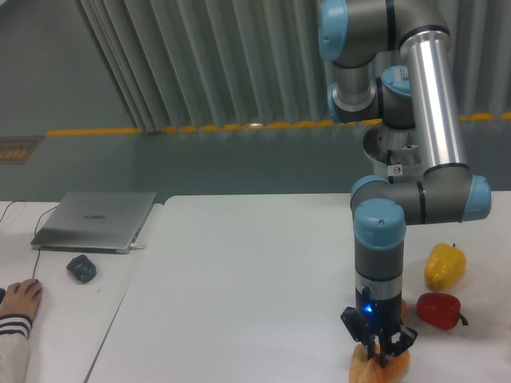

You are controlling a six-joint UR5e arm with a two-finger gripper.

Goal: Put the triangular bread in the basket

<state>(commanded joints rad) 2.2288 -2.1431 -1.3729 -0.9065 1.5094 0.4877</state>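
Note:
The triangular bread [397, 367] is a golden-orange crusty piece at the bottom edge of the view, held above the white table [239, 287]. It is partly cut off by the frame and partly hidden by the gripper. My gripper [378, 357] points straight down onto it, with its fingers on either side of the bread's top. The fingers are closed on the bread. No basket is in view.
A yellow pepper [444, 266] and a red pepper [439, 309] lie to the right of the gripper. A small orange object [403, 306] shows just behind the arm. A laptop [96, 220], a mouse [81, 269] and a person's hand [20, 299] are on the left table.

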